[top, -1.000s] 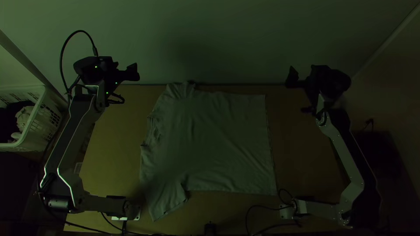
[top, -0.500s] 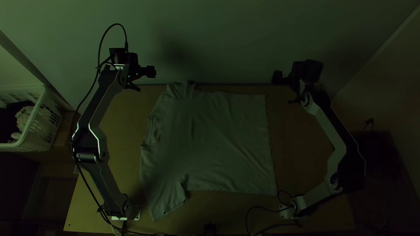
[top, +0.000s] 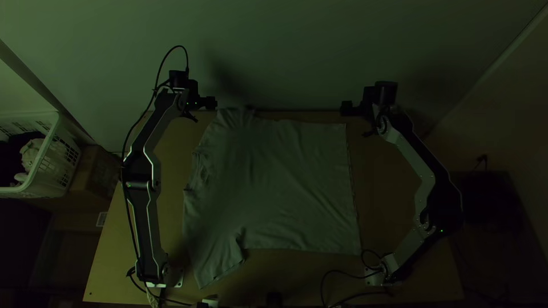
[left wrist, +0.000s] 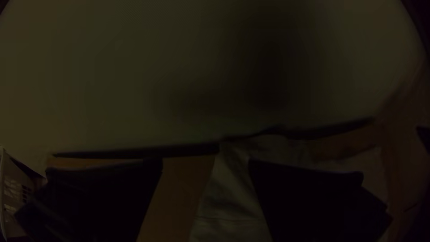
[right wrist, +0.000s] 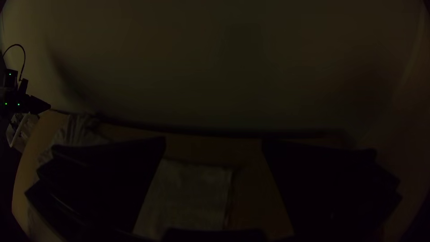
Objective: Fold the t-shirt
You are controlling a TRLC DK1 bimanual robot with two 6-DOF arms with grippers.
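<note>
- Pale wall (top: 274,51), standing across the table's far edge.
- Light wooden table (top: 394,199), dimly lit, with the t-shirt laid on it between the two arm bases.
- T-shirt (top: 279,182), spread out and unfolded, with shallow wrinkles across its body. Its collar (top: 198,171) points to the left and its hem (top: 353,194) to the right, so the body's long axis, collar to hem, runs side to side across the table. One sleeve (top: 233,117) lies by the far edge, the other (top: 216,265) slants toward the near edge.
- White slatted basket (top: 43,165), beyond the table's left side, with dark and pale cloth in it.
- Brown box (top: 94,174), between basket and table.
- Left gripper (top: 211,102), near the table's far edge, just beside the far sleeve. The left wrist view has its fingers (left wrist: 313,197) spread wide, nothing pinched between them.
- Right gripper (top: 347,108), near the far edge, by the hem's far corner; in the right wrist view its fingers (right wrist: 327,188) stand well apart, holding nothing.
- Small pale label (top: 101,219), beside the table's left edge, its marks too small to read.
</note>
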